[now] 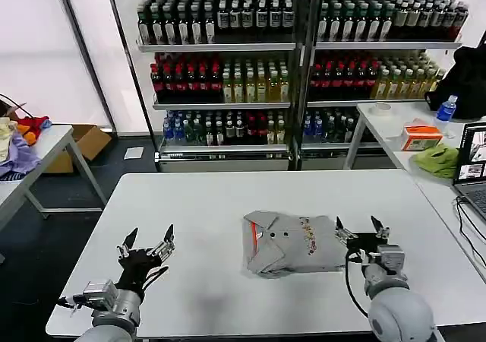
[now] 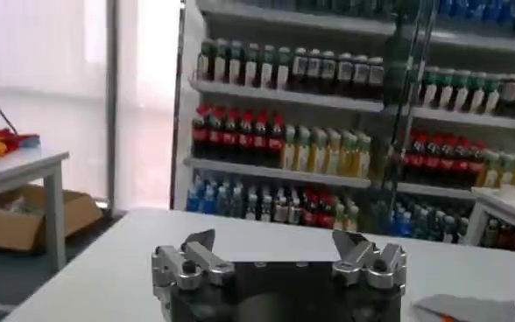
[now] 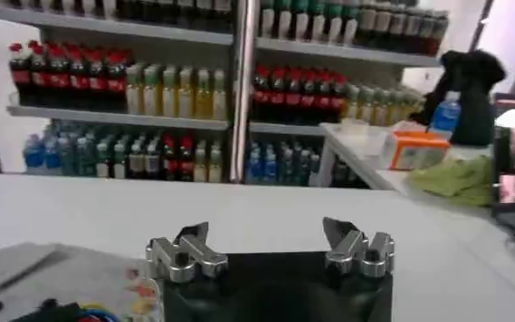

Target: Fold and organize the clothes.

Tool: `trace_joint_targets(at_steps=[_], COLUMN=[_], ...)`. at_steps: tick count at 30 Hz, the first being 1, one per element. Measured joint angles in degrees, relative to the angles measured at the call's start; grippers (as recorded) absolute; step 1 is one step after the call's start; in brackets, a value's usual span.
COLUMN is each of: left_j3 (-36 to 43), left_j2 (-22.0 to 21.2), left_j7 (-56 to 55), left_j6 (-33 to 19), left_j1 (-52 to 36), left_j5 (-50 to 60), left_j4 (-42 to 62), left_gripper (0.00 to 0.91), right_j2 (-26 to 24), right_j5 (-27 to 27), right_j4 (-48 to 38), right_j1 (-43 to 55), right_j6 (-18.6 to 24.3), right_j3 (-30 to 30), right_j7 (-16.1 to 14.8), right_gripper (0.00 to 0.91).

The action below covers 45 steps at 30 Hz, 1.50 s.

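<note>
Basically most of the folding looks done from where I sit. Shirt (image 1: 292, 243) is a compact, roughly rectangular bundle on the table (image 1: 213, 197), about mid-width and closer to the near edge than the far one; collar end faces the left edge, printed logo faces up on the side toward the right edge.

Right gripper (image 1: 362, 230) sits just beside the shirt's right-hand edge, jaws spread wide, nothing in them. I can't tell from the head view whether a fingertip touches the cloth. Right wrist view shows the same: open claw (image 3: 269, 242), shirt corner (image 3: 56, 284) beside it, low and off to one side.

Left gripper (image 1: 146, 245) is parked near the table's near-left corner, well apart from the shirt, also wide open and empty (image 2: 279, 255).

Fold edges look a bit uneven along the near side, some wrinkling. My read: what's left is maybe one more fold or a squaring-up, then placing it wherever "organized" means. No stack or bin on this table to aim for.
</note>
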Motion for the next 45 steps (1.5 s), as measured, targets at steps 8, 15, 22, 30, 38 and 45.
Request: trace_joint_targets(at_steps=[8, 15, 22, 30, 38, 45], left_j3=[0.02, 0.09, 0.11, 0.64, 0.94, 0.81], left_j2=[-0.07, -0.27, -0.09, 0.18, 0.19, 0.67], left_j7=[0.02, 0.21, 0.41, 0.37, 0.90, 1.62], left_j6=[-1.45, -1.83, -2.22, -2.70, -3.34, -3.90], left_j1=[-0.41, -0.55, -1.28, -2.62, -2.77, -2.48], left_j5=[0.60, 1.02, 0.98, 1.23, 1.45, 1.54], left_j4=[0.18, 0.41, 1.30, 2.85, 3.27, 2.70], left_gripper=[0.907, 0.907, 0.907, 0.907, 0.907, 0.907], right_j2=[0.30, 0.40, 0.74, 1.77, 2.49, 2.85], right_j5=[-1.32, -2.64, -4.54, -5.87, -6.41, -6.70], right_j4=[2.78, 3.51, 3.68, 3.62, 4.30, 5.19], right_j1=[-3.10, -4.62, -6.55, -7.84, -8.49, -8.72], right_j6=[-0.27, -0.39, -0.26, 0.13, 0.34, 0.37], right_j3=[2.99, 4.55, 4.68, 5.05, 5.16, 5.07], right_j7=[-0.26, -0.61, -1.22, -1.28, -1.37, -1.51], right_gripper=[0.907, 0.907, 0.907, 0.907, 0.907, 0.907])
